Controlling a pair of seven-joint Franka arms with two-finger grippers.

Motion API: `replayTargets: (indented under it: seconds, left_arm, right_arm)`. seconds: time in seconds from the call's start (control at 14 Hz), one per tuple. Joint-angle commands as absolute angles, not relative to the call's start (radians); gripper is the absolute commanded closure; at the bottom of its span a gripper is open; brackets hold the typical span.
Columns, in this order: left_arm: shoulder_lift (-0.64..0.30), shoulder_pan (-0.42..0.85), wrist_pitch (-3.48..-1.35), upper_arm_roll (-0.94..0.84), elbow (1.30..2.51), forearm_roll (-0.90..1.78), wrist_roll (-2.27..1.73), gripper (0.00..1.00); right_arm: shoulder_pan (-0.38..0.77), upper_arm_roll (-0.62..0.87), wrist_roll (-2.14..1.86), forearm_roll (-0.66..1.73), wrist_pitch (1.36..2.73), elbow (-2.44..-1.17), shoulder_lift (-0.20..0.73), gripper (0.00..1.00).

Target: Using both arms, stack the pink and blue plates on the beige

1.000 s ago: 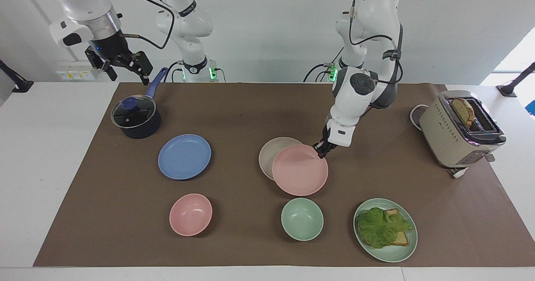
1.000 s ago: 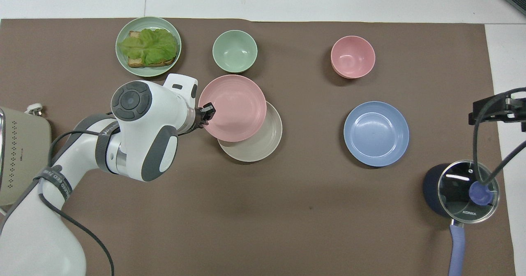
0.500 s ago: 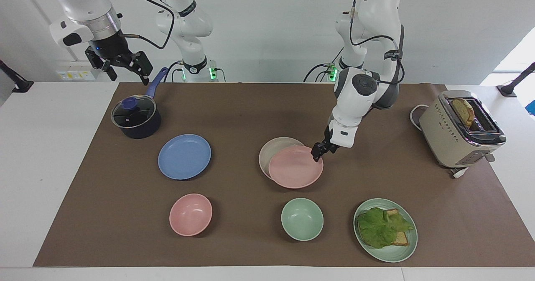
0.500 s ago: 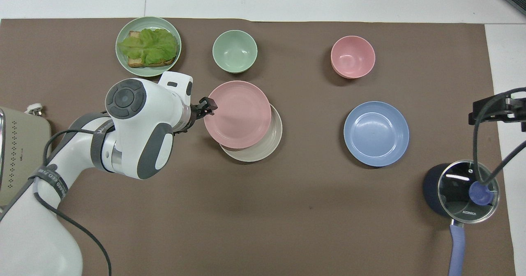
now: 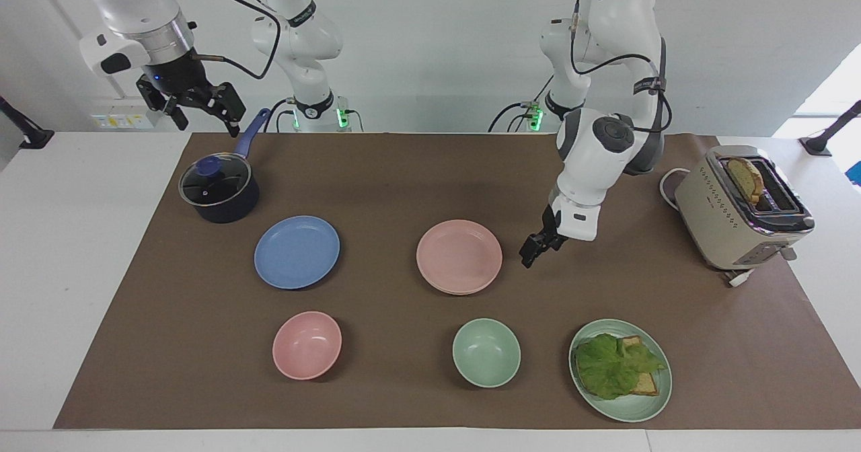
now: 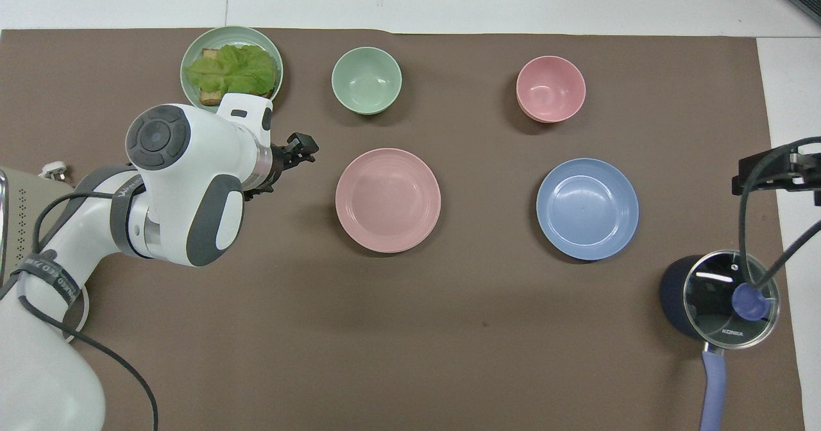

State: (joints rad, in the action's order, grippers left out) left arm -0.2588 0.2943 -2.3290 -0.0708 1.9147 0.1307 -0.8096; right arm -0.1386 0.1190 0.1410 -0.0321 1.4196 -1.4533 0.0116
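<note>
The pink plate [image 5: 459,257] [image 6: 388,200] lies flat at the middle of the brown mat, squarely on the beige plate, which it covers almost entirely. The blue plate [image 5: 296,251] [image 6: 587,208] sits by itself beside it, toward the right arm's end. My left gripper [image 5: 531,253] [image 6: 301,149] hangs open and empty just off the pink plate's rim, toward the left arm's end, touching nothing. My right gripper [image 5: 205,119] waits open and empty, high above the saucepan.
A dark saucepan [image 5: 218,190] with a glass lid stands near the right arm's base. A toaster [image 5: 740,206] holding bread stands at the left arm's end. Farther from the robots are a pink bowl [image 5: 307,344], a mint bowl [image 5: 485,352] and a green plate [image 5: 632,411] with lettuce and bread.
My left gripper let go of the pink plate, which settled flat and centred on the beige one. The gripper then drew back toward the left arm's end. The right arm stayed still.
</note>
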Motion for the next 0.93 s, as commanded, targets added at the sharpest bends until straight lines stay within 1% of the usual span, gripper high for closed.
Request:
replayTargets:
  seconds: [0.0, 0.14, 0.29, 0.43, 0.57, 0.79, 0.86]
  left_arm:
    - [-0.249, 0.295, -2.295, -0.072, 1.922, 0.133, -0.795, 0.00]
    - [-0.252, 0.287, -2.286, -0.069, 1.911, 0.129, -0.775, 0.00]
    - [-0.236, 0.267, -2.263, -0.066, 1.905, 0.036, -0.744, 0.00]
    - [-0.186, 0.213, -2.176, -0.067, 1.901, 0.012, -0.599, 0.00]
    - [-0.134, 0.164, -2.087, -0.067, 1.901, 0.012, -0.444, 0.00]
    - [-0.062, 0.098, -1.976, -0.066, 1.888, 0.014, -0.263, 0.00]
    - [-0.055, 0.080, -1.930, -0.066, 1.870, 0.012, -0.224, 0.00]
  right_arm:
    - [-0.149, 0.123, 0.150, -0.035, 1.414, -1.450, 0.006, 0.00]
    - [-0.147, 0.123, 0.147, -0.035, 1.414, -1.451, 0.006, 0.00]
    - [-0.149, 0.123, 0.141, -0.035, 1.420, -1.451, 0.006, 0.00]
    - [-0.152, 0.120, 0.141, -0.035, 1.475, -1.494, -0.012, 0.00]
    - [-0.160, 0.117, 0.141, -0.035, 1.549, -1.567, -0.049, 0.00]
    - [-0.169, 0.115, 0.140, -0.035, 1.627, -1.632, -0.052, 0.00]
    - [-0.169, 0.115, 0.140, -0.035, 1.655, -1.659, -0.049, 0.00]
